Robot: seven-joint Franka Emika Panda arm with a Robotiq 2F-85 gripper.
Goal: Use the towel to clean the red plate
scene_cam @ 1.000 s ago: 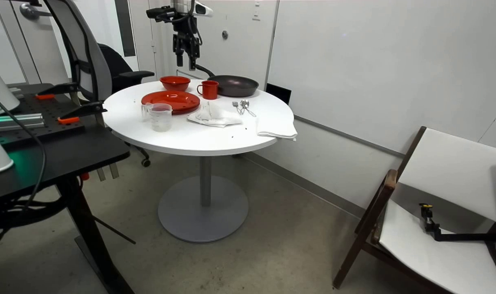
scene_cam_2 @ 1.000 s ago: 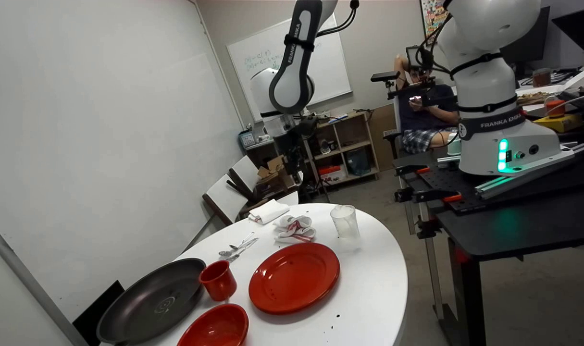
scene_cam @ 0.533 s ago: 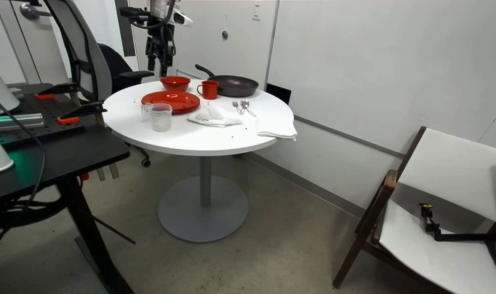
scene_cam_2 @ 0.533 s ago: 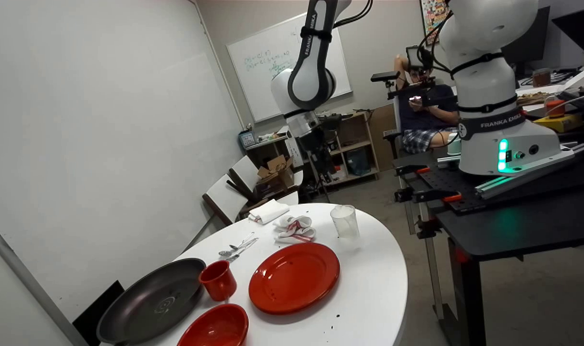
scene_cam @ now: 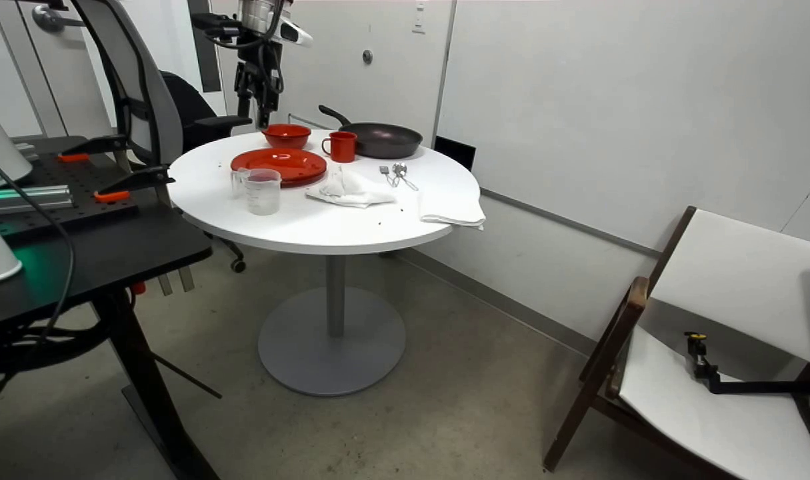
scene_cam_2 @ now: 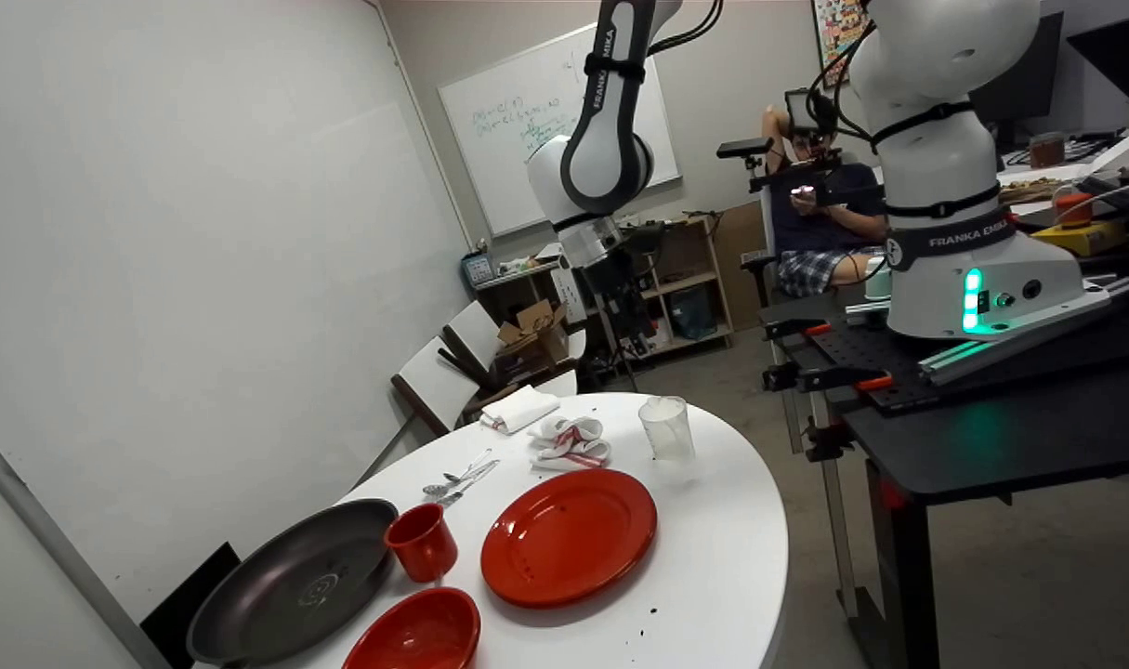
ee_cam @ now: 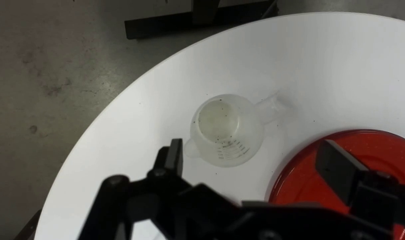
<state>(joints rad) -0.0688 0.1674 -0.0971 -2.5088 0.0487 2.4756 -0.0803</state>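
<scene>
Wrist view: one black two-fingered claw (ee_cam: 250,148), jaws spread wide; one translucent plastic measuring cup (ee_cam: 227,131), framed below, between the jaws; one broad, round, glossy red plate (ee_cam: 385,151), lower than the claw, partly behind one jaw. In an exterior view: one crumpled, red-striped white cloth towel (scene_cam_2: 569,444), below claw height, on the round white table (scene_cam_2: 713,520), just beside the plate.

The counter (scene_cam: 338,230) was bright; in an exterior view the red plate (scene_cam_2: 573,539) glinted toward nine o'clock; the wrist view blurred the tool (ee_cam: 251,146).
</scene>
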